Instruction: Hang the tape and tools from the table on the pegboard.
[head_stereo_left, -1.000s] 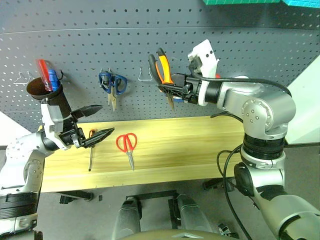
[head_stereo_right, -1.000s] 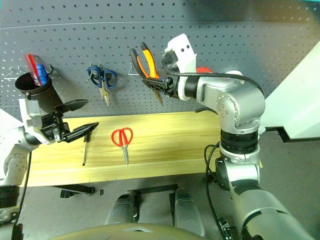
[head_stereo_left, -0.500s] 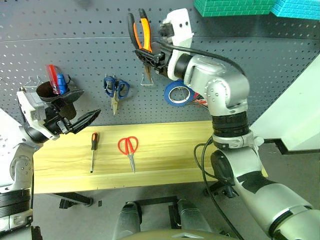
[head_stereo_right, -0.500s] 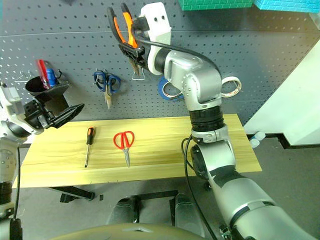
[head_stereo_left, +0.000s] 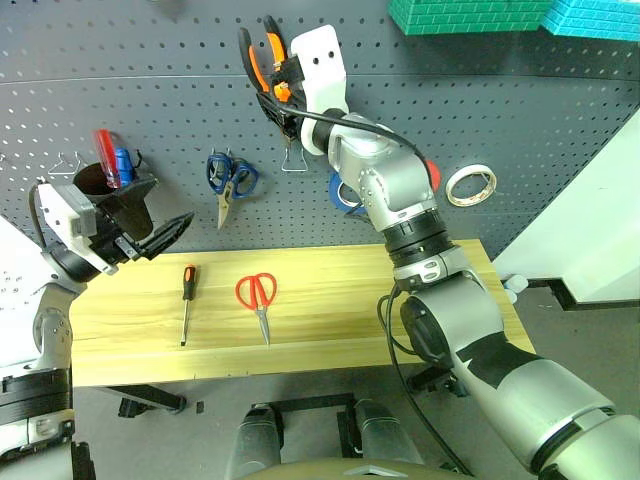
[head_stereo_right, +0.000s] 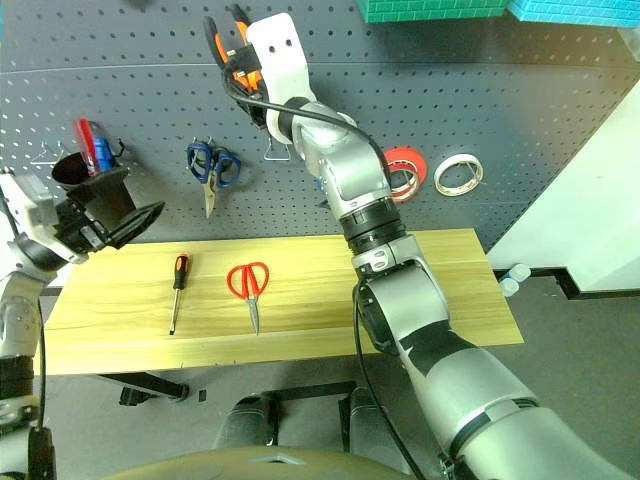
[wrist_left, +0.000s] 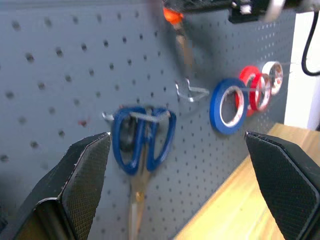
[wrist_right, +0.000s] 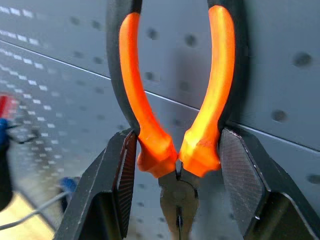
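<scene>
Two grippers: right gripper gripping pliers against pegboard, left gripper wide.

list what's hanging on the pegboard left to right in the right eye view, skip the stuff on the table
black cup with red and blue tools → blue-handled scissors → empty wire hook → red tape → white tape

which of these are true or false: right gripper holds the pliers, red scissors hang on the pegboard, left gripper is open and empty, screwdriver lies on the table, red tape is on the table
1. The right gripper holds the pliers. True.
2. The red scissors hang on the pegboard. False: they lie on the table.
3. The left gripper is open and empty. True.
4. The screwdriver lies on the table. True.
5. The red tape is on the table. False: it hangs on the pegboard.
</scene>
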